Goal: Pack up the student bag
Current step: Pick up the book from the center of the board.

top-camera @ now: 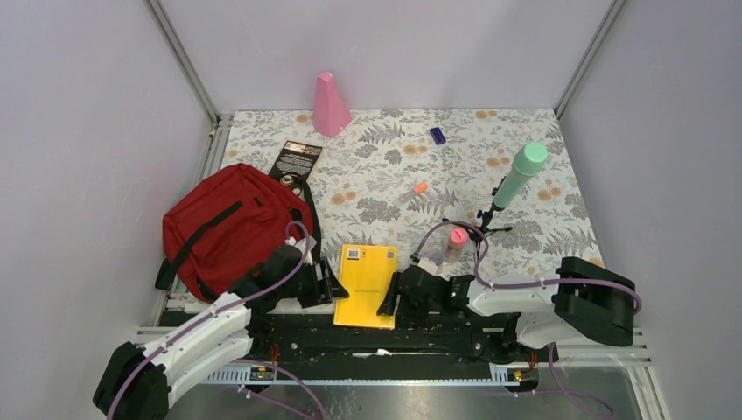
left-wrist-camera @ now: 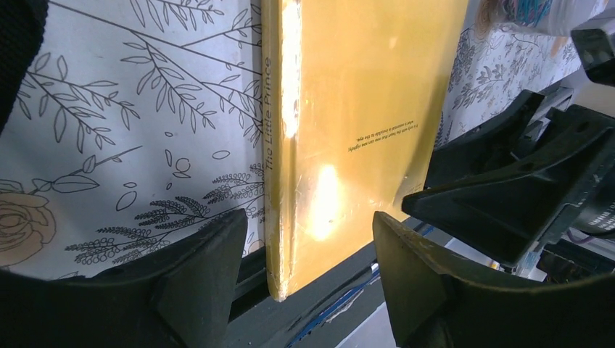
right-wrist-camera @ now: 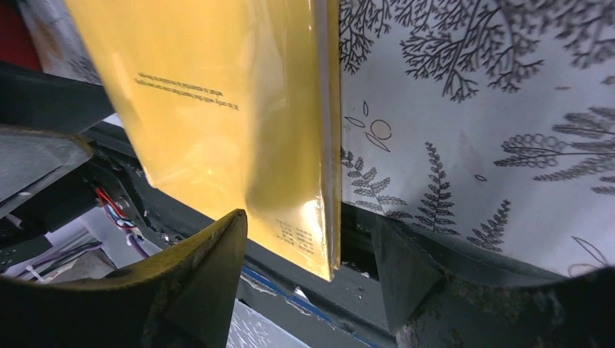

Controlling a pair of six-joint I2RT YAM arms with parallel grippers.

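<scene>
I count one floral-covered table point(top-camera: 525, 122) and, on its left side, one student bag point(top-camera: 229, 226). The bag is dark red and lies flat with black straps uppermost, close to the table's left edge. One yellow book point(top-camera: 367, 280) lies flat at the near edge, its near end overhanging, between two grippers. The left gripper point(top-camera: 330, 284) has its jaws spread, with the book's spine-side near corner showing between them. The right gripper point(top-camera: 388, 302) has its jaws spread likewise at the opposite near corner. I cannot tell whether any finger touches the book. Farther out I see one pink cone point(top-camera: 331, 105), one green-topped stand point(top-camera: 518, 175), one black booklet point(top-camera: 297, 160), one pink-capped bottle point(top-camera: 455, 242), one orange-capped tube point(top-camera: 416, 189) and one small blue block point(top-camera: 437, 135).
</scene>
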